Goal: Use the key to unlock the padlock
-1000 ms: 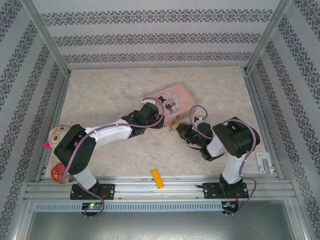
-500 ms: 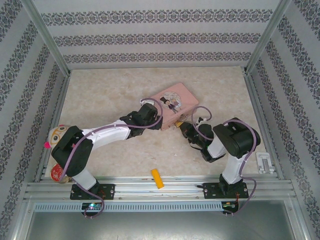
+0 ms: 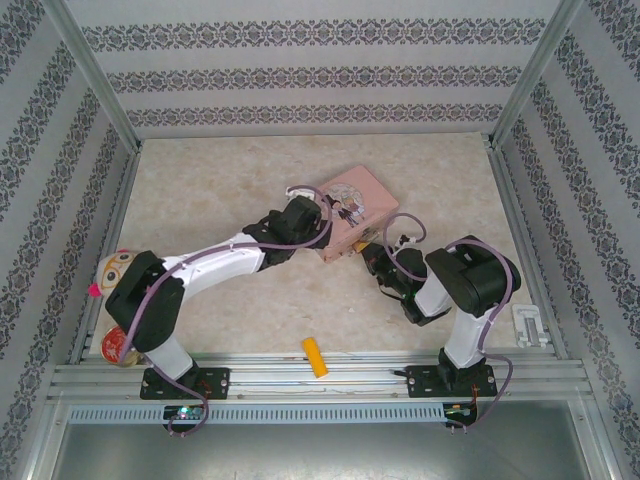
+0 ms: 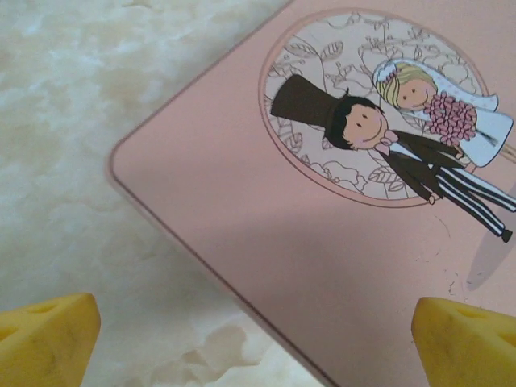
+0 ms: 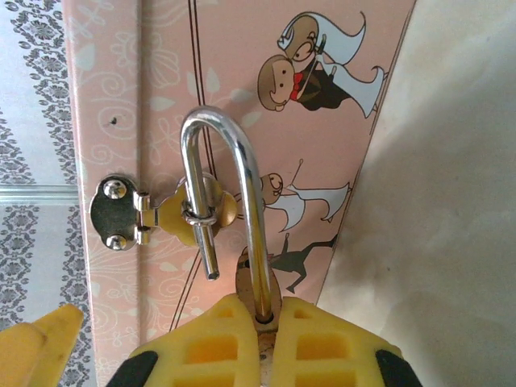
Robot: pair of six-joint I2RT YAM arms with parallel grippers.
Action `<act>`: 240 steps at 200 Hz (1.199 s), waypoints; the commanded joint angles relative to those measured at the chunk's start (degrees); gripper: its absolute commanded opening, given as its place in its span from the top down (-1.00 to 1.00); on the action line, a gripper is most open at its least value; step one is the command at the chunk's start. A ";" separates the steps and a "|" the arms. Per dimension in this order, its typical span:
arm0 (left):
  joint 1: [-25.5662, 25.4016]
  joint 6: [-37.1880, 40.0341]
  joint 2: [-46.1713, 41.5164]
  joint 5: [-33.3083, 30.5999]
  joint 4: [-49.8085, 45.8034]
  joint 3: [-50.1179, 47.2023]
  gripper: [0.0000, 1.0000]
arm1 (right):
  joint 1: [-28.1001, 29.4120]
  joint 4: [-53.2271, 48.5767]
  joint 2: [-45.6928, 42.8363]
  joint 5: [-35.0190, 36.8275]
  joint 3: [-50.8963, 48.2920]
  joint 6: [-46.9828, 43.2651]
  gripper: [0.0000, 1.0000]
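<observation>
We have the right end effector (image 5: 262,320) closed on the brass body of the padlock (image 5: 256,258). The padlock hangs from the hasp (image 5: 117,214) on the side wall of the pink tin (image 4: 242,250), near the middle of the bench (image 3: 220,180). The short leg of the shackle (image 5: 211,113) stands free of the body, so we judge the lock already sprung. What remains is to work the hook out of the hasp's ring.

The left end effector (image 4: 256,334) stands wide open over the tin's lid, near one rounded corner, gripping nothing. To do this well, we should first bring it down to steady the tin. Then we should draw the lock body along the shackle's curve, turning rather than tugging, so the free leg slides through the ring without dragging the tin across the bench.
</observation>
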 commanded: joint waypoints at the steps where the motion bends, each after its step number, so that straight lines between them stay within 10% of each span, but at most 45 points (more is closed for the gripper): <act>1: -0.65 1.84 2.34 -0.96 -3.61 1.21 -0.98 | -0.28 1.67 -0.50 2.44 -1.27 1.02 1.00; 240: 0.48 -0.40 2.21 -2.10 -5.33 -2.95 -0.98 | -3.97 1.67 -0.82 -0.02 -3.68 1.53 1.00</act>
